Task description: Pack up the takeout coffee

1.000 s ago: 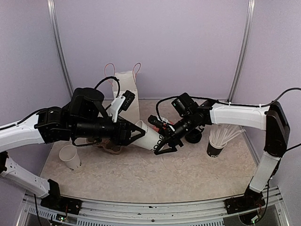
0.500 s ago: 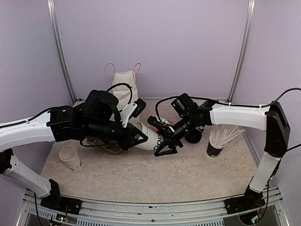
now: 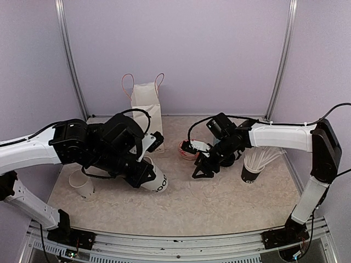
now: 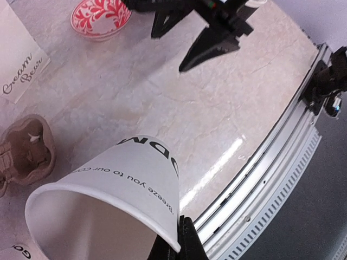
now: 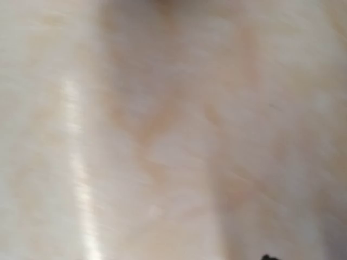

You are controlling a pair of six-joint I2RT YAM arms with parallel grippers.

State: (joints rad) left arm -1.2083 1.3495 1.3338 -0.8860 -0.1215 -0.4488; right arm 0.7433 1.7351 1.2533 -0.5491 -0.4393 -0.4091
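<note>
**Left gripper [image 4: 178, 239] pinching a tilted paper cup [image 4: 124, 181] by its rim**

The left gripper's jaws are clenched on the cup's wall right at the rim, and the cup leans away from them with its lettered base lowest (whether the base touches the table [image 3: 230, 203] cannot be told). The right gripper [image 3: 201, 170] hangs well apart from it, released, fingers spread with nothing between them. A red-patterned bowl [image 3: 186, 149] sits just behind it. A second white cup [image 3: 82, 183] stands upright on the side of the left gripper away from the right one. A brown pulp cup carrier [image 4: 24, 151] lies near the held cup's mouth.
</note>
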